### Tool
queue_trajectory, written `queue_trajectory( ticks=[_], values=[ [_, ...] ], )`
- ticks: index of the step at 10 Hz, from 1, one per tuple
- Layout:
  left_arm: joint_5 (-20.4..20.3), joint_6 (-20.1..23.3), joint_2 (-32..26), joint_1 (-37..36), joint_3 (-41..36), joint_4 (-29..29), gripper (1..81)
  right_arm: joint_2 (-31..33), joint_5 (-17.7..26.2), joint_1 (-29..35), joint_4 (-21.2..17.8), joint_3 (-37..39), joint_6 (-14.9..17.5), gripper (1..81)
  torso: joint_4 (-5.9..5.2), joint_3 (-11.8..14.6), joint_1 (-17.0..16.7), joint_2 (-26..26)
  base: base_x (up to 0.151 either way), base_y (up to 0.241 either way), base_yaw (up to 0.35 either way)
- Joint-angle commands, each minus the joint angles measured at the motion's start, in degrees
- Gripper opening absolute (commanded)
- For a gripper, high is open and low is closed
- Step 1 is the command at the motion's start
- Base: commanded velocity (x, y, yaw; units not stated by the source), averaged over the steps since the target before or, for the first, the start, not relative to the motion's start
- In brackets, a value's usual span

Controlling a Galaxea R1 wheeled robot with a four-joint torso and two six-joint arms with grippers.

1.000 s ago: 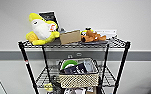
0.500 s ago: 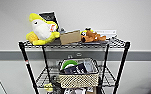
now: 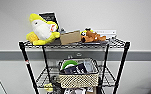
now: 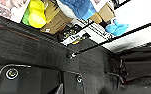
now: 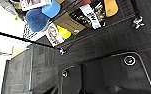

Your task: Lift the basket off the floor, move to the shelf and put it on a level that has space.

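The basket (image 3: 78, 73) sits low in the middle of the frame, on the second level (image 3: 43, 77) of the shelf (image 3: 123, 57). Its long side runs left to right and its open top faces up. It looks well placed, so the arms should stay clear. I cannot tell how either gripper stands.

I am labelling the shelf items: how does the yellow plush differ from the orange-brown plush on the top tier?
The yellow plush is bigger and sits upright; the orange-brown plush is smaller and lies low. The yellow plush stands left of the cardboard box, the orange-brown plush right. Both rest on the top tier.
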State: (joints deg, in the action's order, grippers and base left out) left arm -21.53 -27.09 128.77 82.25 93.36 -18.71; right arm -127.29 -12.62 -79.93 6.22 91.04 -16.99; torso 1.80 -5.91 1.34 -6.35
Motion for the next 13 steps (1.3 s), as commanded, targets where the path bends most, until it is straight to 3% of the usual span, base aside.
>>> queue_trajectory(
  ticks=[1,7,11,13],
  values=[
    [1.1,0.0,8.9,1.0,12.5,-2.1,81.1,-8.0,2.8,-0.5,4.1,11.8,0.0,81.1,0.0,0.0,0.0,0.0,0.0,0.0,0.0],
    [1.7,0.1,20.5,3.9,30.5,-2.0,81.1,-20.0,4.3,-4.1,7.2,27.0,0.1,81.1,0.0,0.0,0.0,-0.1,0.0,0.0,0.0],
    [1.8,-0.1,30.3,5.9,45.3,-2.1,81.1,-31.3,5.3,-6.8,8.5,43.1,0.1,81.1,0.0,0.0,-0.1,-0.1,0.0,0.0,0.0],
    [5.1,0.2,34.6,5.8,51.5,-2.2,81.1,-36.9,7.3,-7.0,10.0,51.0,0.1,81.1,0.0,0.1,-0.1,-0.1,0.0,0.0,0.0]
  ],
)
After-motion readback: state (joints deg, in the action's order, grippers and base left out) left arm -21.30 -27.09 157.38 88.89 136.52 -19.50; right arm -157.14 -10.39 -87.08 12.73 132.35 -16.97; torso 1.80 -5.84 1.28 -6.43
